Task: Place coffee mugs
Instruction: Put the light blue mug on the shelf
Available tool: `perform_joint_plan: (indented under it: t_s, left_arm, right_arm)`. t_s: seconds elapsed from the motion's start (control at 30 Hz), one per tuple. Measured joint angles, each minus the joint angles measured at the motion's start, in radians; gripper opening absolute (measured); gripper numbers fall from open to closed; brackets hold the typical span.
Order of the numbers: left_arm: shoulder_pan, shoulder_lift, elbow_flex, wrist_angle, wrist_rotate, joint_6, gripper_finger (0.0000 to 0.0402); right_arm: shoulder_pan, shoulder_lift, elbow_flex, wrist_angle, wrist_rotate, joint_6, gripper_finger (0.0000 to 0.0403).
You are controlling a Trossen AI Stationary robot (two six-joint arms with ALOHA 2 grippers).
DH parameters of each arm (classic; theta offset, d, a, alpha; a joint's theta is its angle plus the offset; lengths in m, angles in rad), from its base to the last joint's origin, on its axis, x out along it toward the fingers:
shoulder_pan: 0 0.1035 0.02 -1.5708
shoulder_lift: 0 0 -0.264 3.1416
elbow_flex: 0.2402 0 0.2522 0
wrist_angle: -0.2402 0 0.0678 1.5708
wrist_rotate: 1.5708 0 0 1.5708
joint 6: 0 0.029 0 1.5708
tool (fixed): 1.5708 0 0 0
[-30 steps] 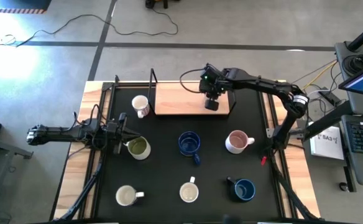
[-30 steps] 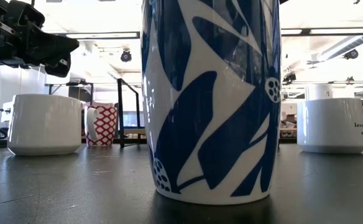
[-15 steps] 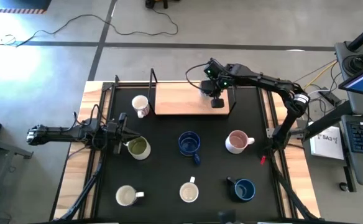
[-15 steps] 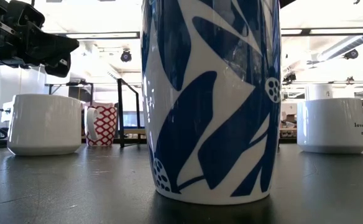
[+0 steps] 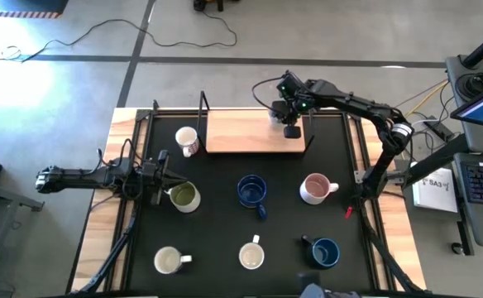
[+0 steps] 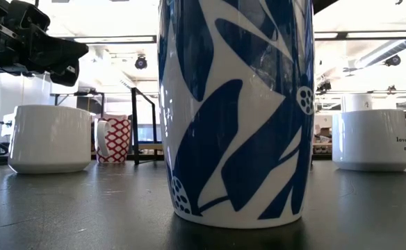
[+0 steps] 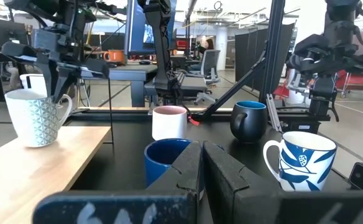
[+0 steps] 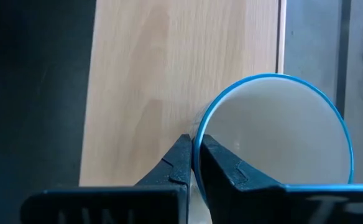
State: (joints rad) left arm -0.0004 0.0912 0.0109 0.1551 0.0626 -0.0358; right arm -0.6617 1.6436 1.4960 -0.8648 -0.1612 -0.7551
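My right gripper (image 5: 292,130) is over the right end of the wooden board (image 5: 241,132) at the table's far side, shut on a white patterned mug with a blue rim (image 7: 35,117). My left gripper (image 5: 162,177) is shut and empty at the table's left, just beside the olive-green mug (image 5: 184,197). Standing on the black mat are a white mug with red print (image 5: 188,141), a dark blue mug (image 5: 251,190), a pinkish mug (image 5: 314,189), another dark blue mug (image 5: 324,252), a white mug with blue leaves (image 5: 252,255) and a cream mug (image 5: 169,261). My right gripper pinches the mug's wall at the rim (image 8: 198,140), one finger inside the mug and one outside. The fingers come from above, pointing down. The mug stays upright with its base (image 7: 35,142) at the board's surface; whether it rests there I cannot tell.
The board has black metal uprights at its left (image 5: 203,112) and right (image 5: 310,136) ends. The leaf-print mug (image 6: 234,111) stands right in front of the low camera. Bare mat lies between the mugs.
My right gripper has carried the blue-rimmed mug along the board toward the table's right edge and slightly toward the far edge, keeping it upright. My left arm has kept still.
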Motion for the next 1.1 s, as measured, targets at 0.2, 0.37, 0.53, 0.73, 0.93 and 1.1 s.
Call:
perform_joint_plan:
  t_s: [0.2,0.37,0.53,0.73,0.93,1.1]
  left_arm:
    - [0.0,0.0,0.0,0.0,0.0,0.0,0.0]
    - [0.0,0.0,0.0,0.0,0.0,0.0,0.0]
    - [0.0,0.0,0.0,0.0,0.0,0.0,0.0]
    - [0.0,0.0,0.0,0.0,0.0,0.0,0.0]
    - [0.0,0.0,0.0,0.0,0.0,0.0,0.0]
    - [0.0,0.0,0.0,0.0,0.0,0.0,0.0]
  right_arm:
    - [0.0,0.0,0.0,0.0,0.004,0.082,0.0018]
    - [0.0,0.0,0.0,-0.014,0.004,0.13,0.003]
    - [0.0,-0.002,0.0,-0.048,0.004,0.153,0.0052]
    - [0.0,-0.002,0.018,-0.066,0.007,0.206,0.0085]
    - [0.0,-0.004,0.049,-0.065,0.005,0.466,0.0112]
    - [0.001,-0.004,0.048,-0.066,0.004,0.758,0.0125]
